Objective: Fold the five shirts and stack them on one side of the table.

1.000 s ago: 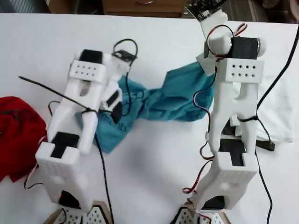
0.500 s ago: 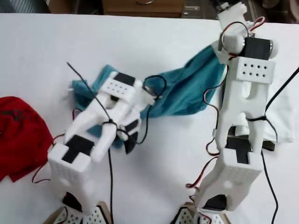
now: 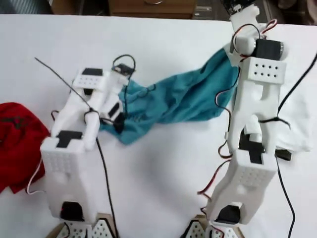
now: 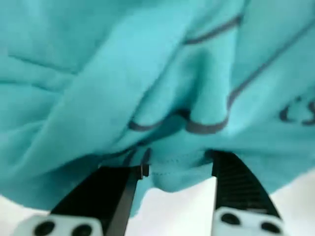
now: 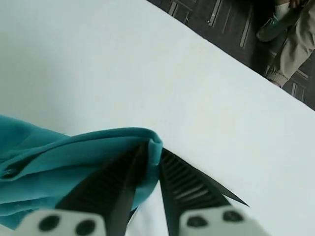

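Crumpled teal fabric shirt (image 3: 173, 101) — right end effector (image 5: 155, 150) clamped narrow on its edge, left end effector (image 4: 178, 166) spread wide, folds seemingly sagging between its tips.

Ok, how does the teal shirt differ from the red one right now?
The teal shirt lies stretched out long across the middle of the table; the red shirt sits bunched in a heap at the table's edge. The teal shirt has a corner pinched in the right gripper, with the open left gripper at its other end; the red shirt lies apart from both grippers. Neither is folded yet.
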